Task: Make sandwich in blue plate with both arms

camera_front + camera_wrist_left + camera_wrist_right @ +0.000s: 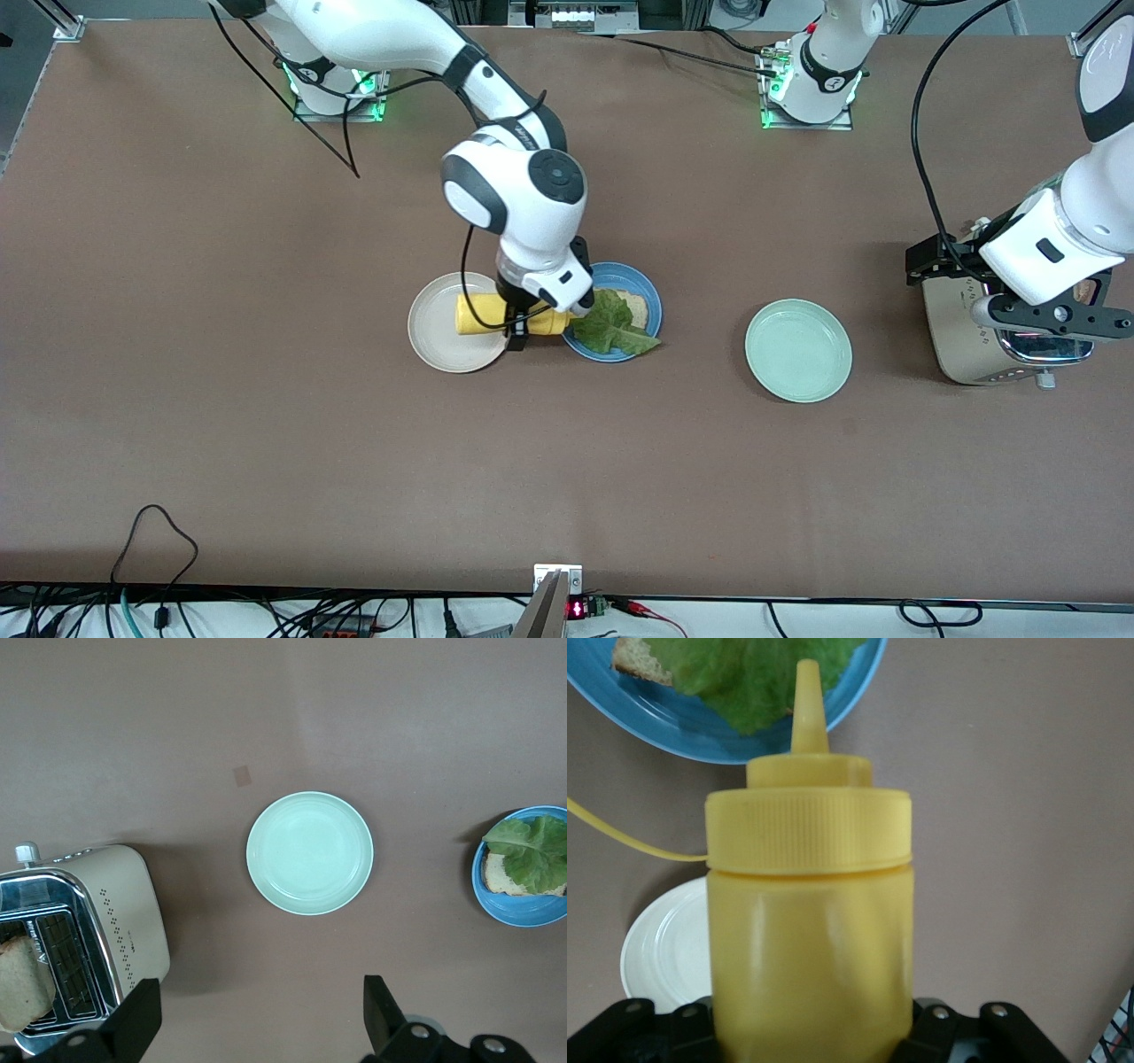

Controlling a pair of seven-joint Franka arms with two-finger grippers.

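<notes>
The blue plate (pixel 645 292) holds one slice of bread (pixel 636 307) with a green lettuce leaf (pixel 611 326) lying on it. My right gripper (pixel 521 324) is shut on a yellow squeeze bottle (pixel 483 315). The bottle lies level above the cream-white plate (pixel 438 330), and its nozzle (pixel 808 704) points at the blue plate's rim (pixel 700 735) beside the lettuce (pixel 744 678). My left gripper (pixel 1050 321) hangs open and holds nothing over the toaster (pixel 961 341). A second bread slice (pixel 19 983) stands in the toaster slot.
A pale mint-green plate (pixel 798 350) sits bare between the blue plate and the toaster (pixel 106 921). Bare brown table stretches nearer the front camera. Cables run along the table's front edge and trail from the right arm.
</notes>
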